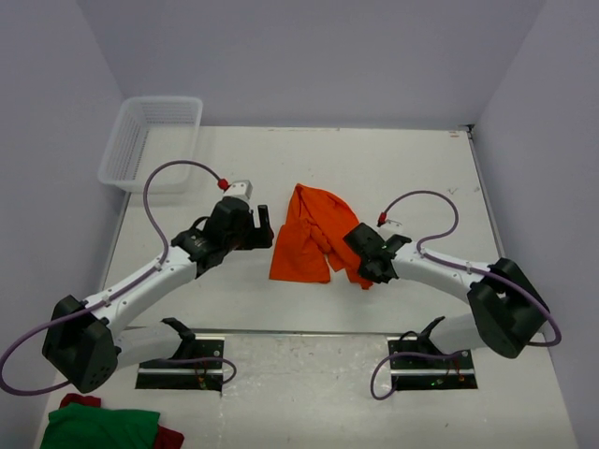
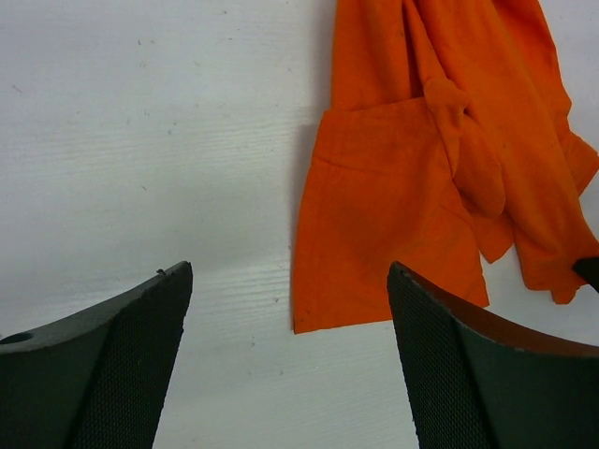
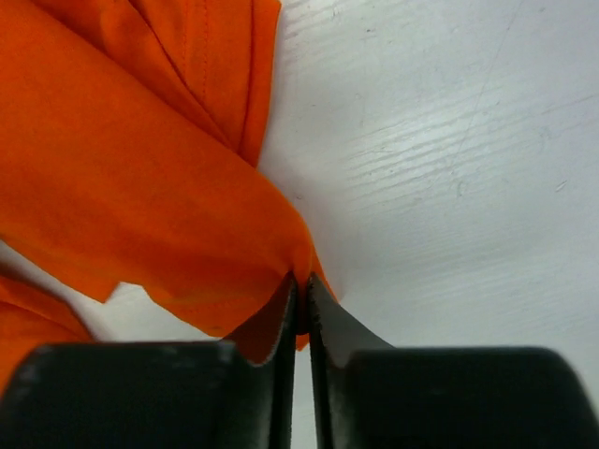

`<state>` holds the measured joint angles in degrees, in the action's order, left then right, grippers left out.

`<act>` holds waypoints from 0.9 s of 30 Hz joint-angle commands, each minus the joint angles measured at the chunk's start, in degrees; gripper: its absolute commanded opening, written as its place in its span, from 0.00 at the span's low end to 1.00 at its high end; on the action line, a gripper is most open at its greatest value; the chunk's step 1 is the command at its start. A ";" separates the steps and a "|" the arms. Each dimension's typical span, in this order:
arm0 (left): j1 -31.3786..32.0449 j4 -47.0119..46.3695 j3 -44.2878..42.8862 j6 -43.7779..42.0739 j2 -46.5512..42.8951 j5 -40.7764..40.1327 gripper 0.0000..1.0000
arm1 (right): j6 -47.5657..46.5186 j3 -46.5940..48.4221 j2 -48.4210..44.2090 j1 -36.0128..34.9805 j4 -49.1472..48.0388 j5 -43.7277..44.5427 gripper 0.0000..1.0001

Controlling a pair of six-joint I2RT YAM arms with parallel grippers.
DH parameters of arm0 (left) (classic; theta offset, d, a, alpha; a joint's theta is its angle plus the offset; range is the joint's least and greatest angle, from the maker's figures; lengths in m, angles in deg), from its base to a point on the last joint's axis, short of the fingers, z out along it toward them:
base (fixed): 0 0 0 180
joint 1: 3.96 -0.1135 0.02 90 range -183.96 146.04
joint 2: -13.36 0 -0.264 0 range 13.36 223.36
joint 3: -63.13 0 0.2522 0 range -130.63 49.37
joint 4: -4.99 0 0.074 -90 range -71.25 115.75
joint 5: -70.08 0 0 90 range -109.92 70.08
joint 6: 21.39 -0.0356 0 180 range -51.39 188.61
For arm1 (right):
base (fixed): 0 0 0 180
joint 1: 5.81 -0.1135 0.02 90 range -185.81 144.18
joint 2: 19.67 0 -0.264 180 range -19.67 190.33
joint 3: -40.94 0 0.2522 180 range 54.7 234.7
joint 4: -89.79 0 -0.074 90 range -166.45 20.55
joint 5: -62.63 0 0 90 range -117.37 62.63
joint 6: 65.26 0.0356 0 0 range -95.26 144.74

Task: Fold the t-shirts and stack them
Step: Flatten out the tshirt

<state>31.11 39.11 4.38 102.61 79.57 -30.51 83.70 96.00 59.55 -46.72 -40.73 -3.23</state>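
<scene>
— Orange t-shirt [image 1: 298,253], where?

— Bunched at mid-bench [image 1: 374,168], about halfway between left and right edges. Neither flat nor folded; rumpled into one long strip.

— Running which way?

— Far edge to near edge, roughly, leaning a little toward the near right corner at its lower end. Broader at that near end, going by the left wrist view.

— Held anywhere?

— Yes: pinched at its near right tip by the right gripper [image 3: 301,285], jaws pressed together with a fold of orange cloth between.

— And on the other flank?

— Nothing gripped. Spread wide, the left gripper [image 2: 290,269], jaws bare, poised just beside the strip's left edge and apart from it.

— Nearer to the free side, then?

— The left, plainly. Ahead and a little to the right from that claw, with the loose hem corner almost centred in the gap as seen from the wrist.

— Next move?

— Likely a short reach toward the right edge of the bench to catch that hem. Then a pull apart, across the long axis, to open the strip out before any fold. Worth minding the overlapped layers there; easy to take two at once.

— Anything else about?

— Clear plastic basket [image 1: 120,154] at the far left corner; green and red cloth [image 1: 98,428] off the near left corner. Both well apart from the shirt.
</scene>
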 commanded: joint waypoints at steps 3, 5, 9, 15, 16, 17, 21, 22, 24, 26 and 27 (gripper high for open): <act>0.17 -2.25 1.48 0.54 0.14 0.13 0.85 | 2.13 3.06 -0.55 -0.31 0.91 4.56 0.00; 0.17 -3.39 2.45 0.45 0.58 -0.13 0.85 | -0.06 10.07 -2.31 -0.67 5.04 8.36 0.00; 0.17 -5.42 3.24 0.72 3.74 1.71 0.85 | -9.27 23.60 -3.54 -0.84 11.02 15.13 0.00; 0.35 -11.04 5.53 1.77 9.28 7.68 0.89 | -17.64 33.41 -4.69 -0.84 12.27 13.92 0.00; 0.35 -12.61 5.96 1.77 10.85 8.65 0.88 | -17.74 33.41 -4.78 -0.84 12.09 13.65 0.00; 0.44 -13.32 6.14 1.77 11.73 9.00 0.87 | -18.09 33.32 -5.04 -0.84 11.83 13.39 0.00; 1.14 -14.91 4.65 1.42 18.14 9.80 0.80 | -19.67 32.71 -6.00 -0.84 10.86 13.30 0.00; 1.23 -15.61 3.69 1.33 19.20 9.97 0.73 | -19.85 32.62 -6.18 -0.84 10.68 13.30 0.00; 1.93 -16.23 2.81 0.98 22.27 10.33 0.66 | -20.11 32.70 -6.88 -0.84 10.77 13.65 0.00; 2.54 -17.10 1.75 0.98 23.78 11.72 0.54 | -20.37 33.05 -7.41 -0.84 11.03 13.83 0.00; 2.72 -17.19 1.58 1.07 24.65 11.73 0.52 | -20.38 33.14 -8.11 -0.84 11.29 13.91 0.00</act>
<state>32.94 24.25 7.42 103.53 101.91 -21.13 64.95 128.43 54.04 -47.33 -30.22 8.35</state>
